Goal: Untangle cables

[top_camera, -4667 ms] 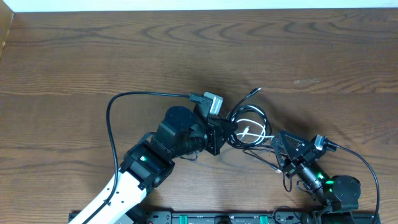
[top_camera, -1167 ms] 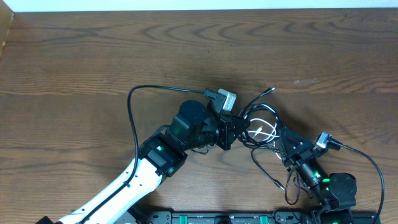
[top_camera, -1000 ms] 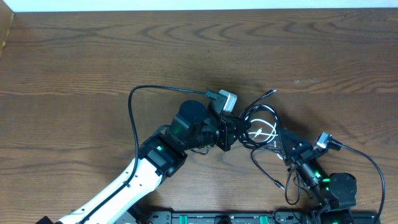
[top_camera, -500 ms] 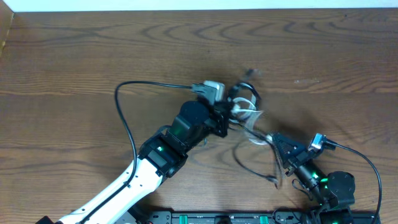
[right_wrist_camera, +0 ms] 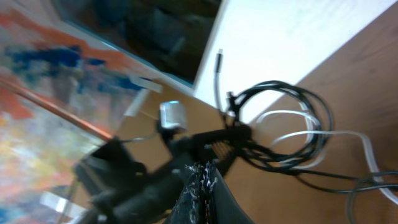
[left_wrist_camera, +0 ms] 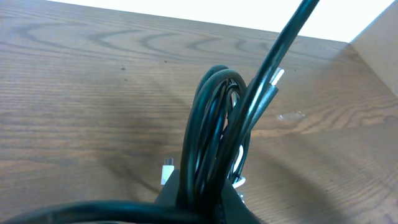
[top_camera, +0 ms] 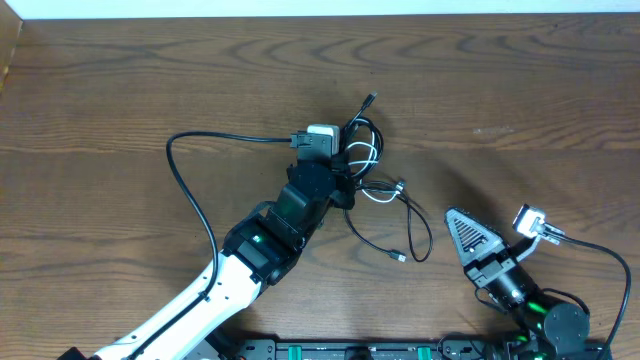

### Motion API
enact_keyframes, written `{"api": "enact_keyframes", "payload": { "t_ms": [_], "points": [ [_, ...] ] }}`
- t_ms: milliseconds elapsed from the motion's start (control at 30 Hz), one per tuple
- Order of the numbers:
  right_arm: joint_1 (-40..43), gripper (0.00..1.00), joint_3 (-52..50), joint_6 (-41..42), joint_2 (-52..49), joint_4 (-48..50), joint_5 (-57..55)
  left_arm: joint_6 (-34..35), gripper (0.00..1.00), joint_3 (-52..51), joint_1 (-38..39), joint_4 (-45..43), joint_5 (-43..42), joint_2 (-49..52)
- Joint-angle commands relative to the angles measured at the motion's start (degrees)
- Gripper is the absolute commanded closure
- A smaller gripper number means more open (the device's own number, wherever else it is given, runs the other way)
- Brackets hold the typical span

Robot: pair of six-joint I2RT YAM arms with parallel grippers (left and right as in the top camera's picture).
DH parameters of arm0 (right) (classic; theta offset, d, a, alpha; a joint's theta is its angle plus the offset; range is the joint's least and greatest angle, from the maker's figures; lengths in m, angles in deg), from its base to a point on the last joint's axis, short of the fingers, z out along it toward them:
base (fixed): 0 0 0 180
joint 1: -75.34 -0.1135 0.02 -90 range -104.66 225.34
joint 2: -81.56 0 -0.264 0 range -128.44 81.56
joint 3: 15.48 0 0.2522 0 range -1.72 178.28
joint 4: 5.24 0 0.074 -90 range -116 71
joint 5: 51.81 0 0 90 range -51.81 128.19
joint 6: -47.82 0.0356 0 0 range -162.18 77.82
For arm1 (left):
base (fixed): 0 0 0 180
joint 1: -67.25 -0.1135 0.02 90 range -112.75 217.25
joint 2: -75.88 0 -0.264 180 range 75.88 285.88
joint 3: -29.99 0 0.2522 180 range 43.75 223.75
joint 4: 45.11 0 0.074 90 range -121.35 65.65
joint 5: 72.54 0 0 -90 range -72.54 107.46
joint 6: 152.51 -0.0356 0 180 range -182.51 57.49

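In the overhead view my left gripper (top_camera: 347, 170) is shut on the cables (top_camera: 362, 138), a bunch of black loops with a white cord (top_camera: 368, 158) through them. One black cord (top_camera: 421, 228) trails down to the right and ends in a small connector (top_camera: 400, 258). The left wrist view shows the black loops (left_wrist_camera: 211, 118) rising from between my fingers, with a white plug (left_wrist_camera: 166, 172) beside them. My right gripper (top_camera: 453, 216) is shut on nothing, to the right of the trailing cord and apart from it. In the right wrist view the cables (right_wrist_camera: 283, 124) lie beyond its fingertips (right_wrist_camera: 203, 176).
A thick black cord (top_camera: 190, 190) from the left arm loops over the wooden table (top_camera: 120, 100) to its wrist camera (top_camera: 318, 138). The arm bases and a rail (top_camera: 370, 350) run along the front edge. A white wall borders the far edge.
My left gripper has carried the bundle up and to the left. The right gripper no longer touches the cables and has risen, shut. One black cord now hangs in a loose curve.
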Motion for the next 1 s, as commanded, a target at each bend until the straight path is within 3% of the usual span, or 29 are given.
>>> {"api": "enact_keyframes", "payload": {
  "t_ms": [0, 200, 367, 533, 733, 967],
  "points": [
    [-0.44, 0.99, 1.53, -10.47, -2.86, -1.86, -1.11, -0.72, 0.92, 1.14, -0.09, 0.02, -1.11, -0.22],
    [0.50, 0.99, 12.63, -24.57, -12.79, -11.08, -3.10, 0.35, 0.92, 1.14, -0.09, 0.61, -2.51, -0.22],
    [2.38, 0.95, 28.85, -40.72, -23.45, -30.16, -6.73, 5.20, 0.92, 1.14, -0.09, 1.01, -2.75, -0.22],
    [2.56, 0.80, 40.65, -47.39, -32.30, -45.24, -7.72, 11.78, 0.92, 1.16, -0.70, 0.92, -8.50, -0.22],
    [2.56, 0.44, 41.83, -64.52, -38.84, -51.71, -1.31, 25.49, 0.92, 1.16, -5.57, 0.92, -24.24, -0.24],
    [2.56, 0.41, 41.77, -75.14, -44.54, -56.72, 2.03, 32.28, 0.92, 1.16, -15.08, 0.92, -37.46, -0.24]
  ]
}}
